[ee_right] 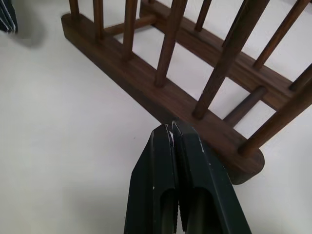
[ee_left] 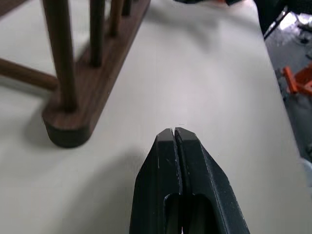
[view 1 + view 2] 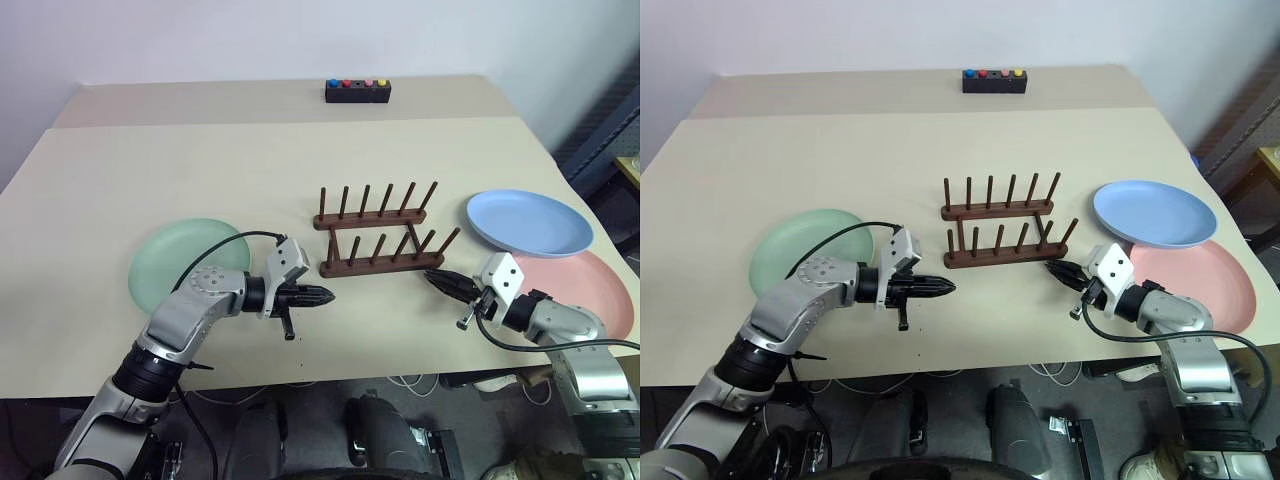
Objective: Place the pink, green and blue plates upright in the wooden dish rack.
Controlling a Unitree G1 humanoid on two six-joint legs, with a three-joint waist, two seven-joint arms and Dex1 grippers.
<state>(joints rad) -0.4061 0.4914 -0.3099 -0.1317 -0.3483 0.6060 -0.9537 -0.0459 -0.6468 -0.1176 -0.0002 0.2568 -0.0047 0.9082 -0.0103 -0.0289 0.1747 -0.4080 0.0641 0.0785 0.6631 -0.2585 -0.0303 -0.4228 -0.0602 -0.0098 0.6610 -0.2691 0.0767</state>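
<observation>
Both tools pressed together, empty: left tool (image 3: pixel 325 295) and right tool (image 3: pixel 436 279) flank near rail of wooden dish rack (image 3: pixel 380 240), plates still flat on desk (image 3: pixel 300 150).

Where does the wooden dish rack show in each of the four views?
Left eye: wooden dish rack mid-table, between both grippers.
Right eye: same spot.
Left wrist: one rail end and pegs.
Right wrist: both rails, pegs.
Shared landmark: the near rail's rounded ends.

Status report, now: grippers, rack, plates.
Left gripper shut, empty; right gripper shut, empty, one at each end of the rack. Rack empty. Green plate, blue plate, pink plate flat on table. Nothing blocking.
</observation>
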